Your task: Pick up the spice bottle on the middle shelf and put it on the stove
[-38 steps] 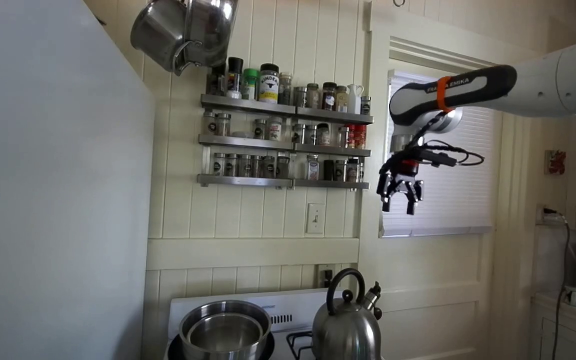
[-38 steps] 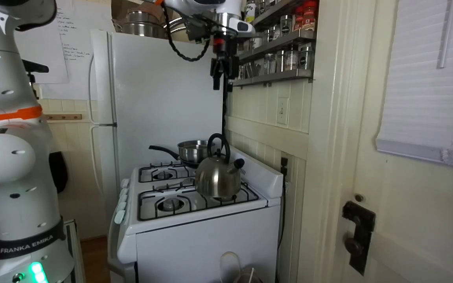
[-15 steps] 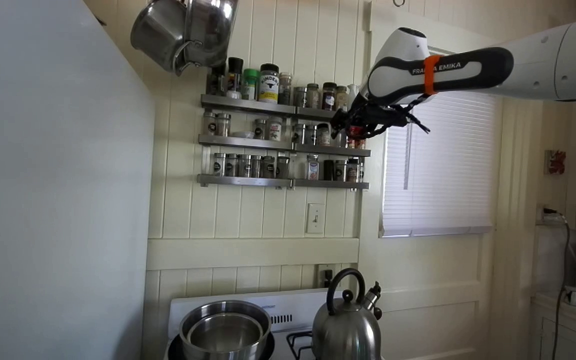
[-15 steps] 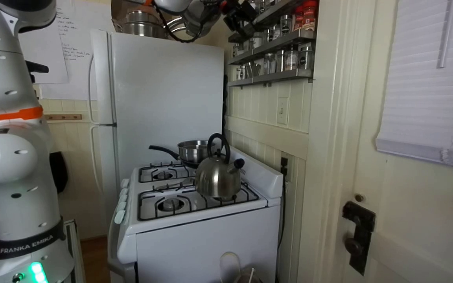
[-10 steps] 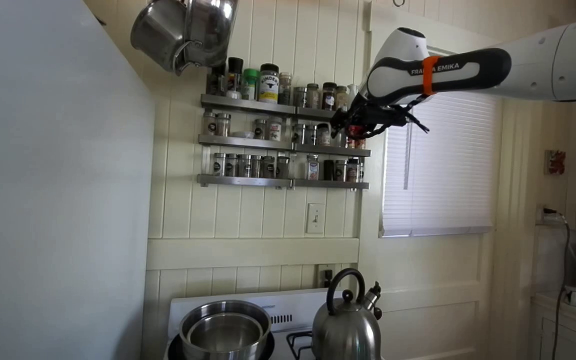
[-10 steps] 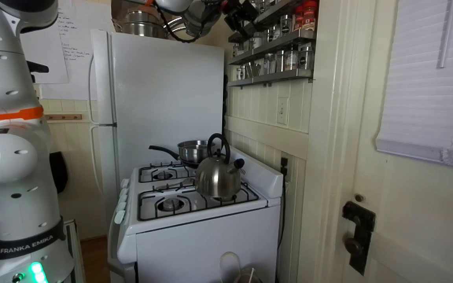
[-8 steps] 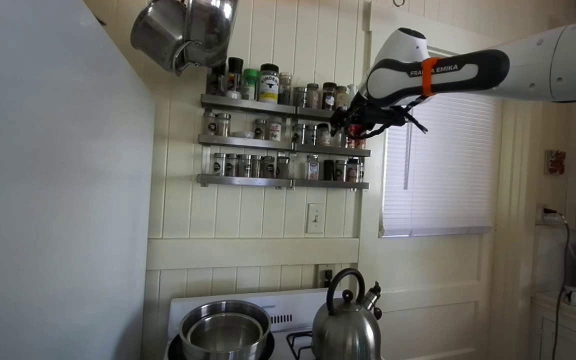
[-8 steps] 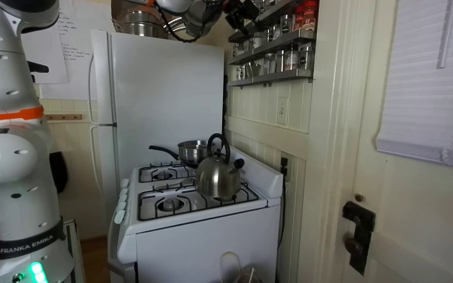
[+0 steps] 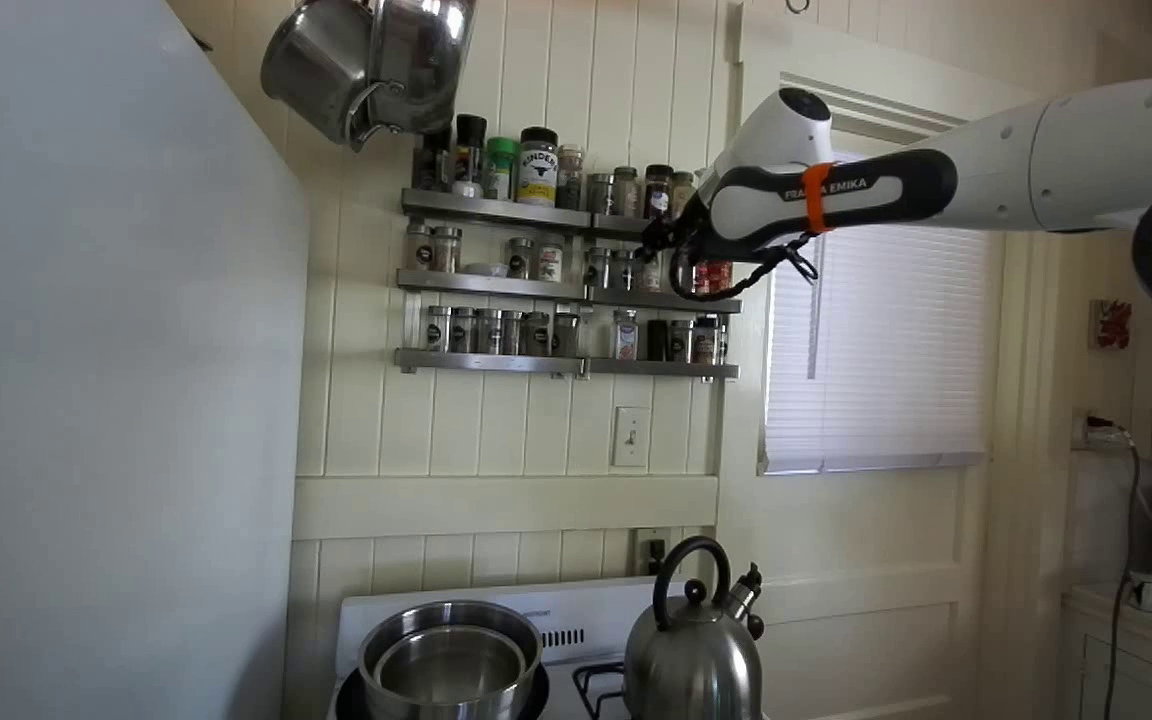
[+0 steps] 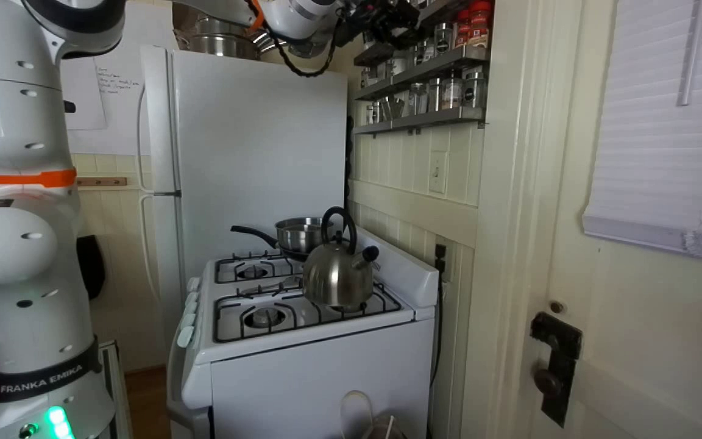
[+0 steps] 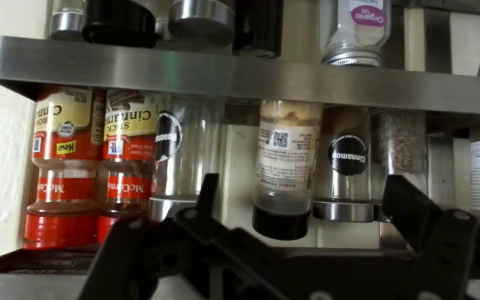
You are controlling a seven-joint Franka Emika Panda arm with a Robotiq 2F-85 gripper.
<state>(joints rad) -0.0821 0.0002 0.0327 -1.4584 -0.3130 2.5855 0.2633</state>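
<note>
The wrist view stands upside down. The spice bottle (image 11: 286,162) is a pale cream jar with a black lid, labelled garlic powder, upright on the middle shelf (image 11: 240,77). My gripper (image 11: 304,187) is open and empty. The bottle shows between its fingers, nearer the left finger in the picture; a cinnamon jar (image 11: 342,183) also shows between them. In an exterior view my gripper (image 9: 661,238) is at the right half of the middle shelf (image 9: 666,300) and partly covers the bottle (image 9: 651,277). The stove (image 10: 320,378) stands below the shelves.
A rosemary jar (image 11: 188,158) and red-lidded jars (image 11: 67,166) stand beside the bottle. The top tier's rail (image 11: 23,285) runs close to the gripper. A kettle (image 10: 339,277) and a pan (image 10: 299,235) stand on the stove. Pots (image 9: 366,70) hang by the shelves.
My gripper has turned from pointing down in front of the blinds to pointing at the shelf. In the last half second it has moved closer to the jars. The bottle has not visibly moved.
</note>
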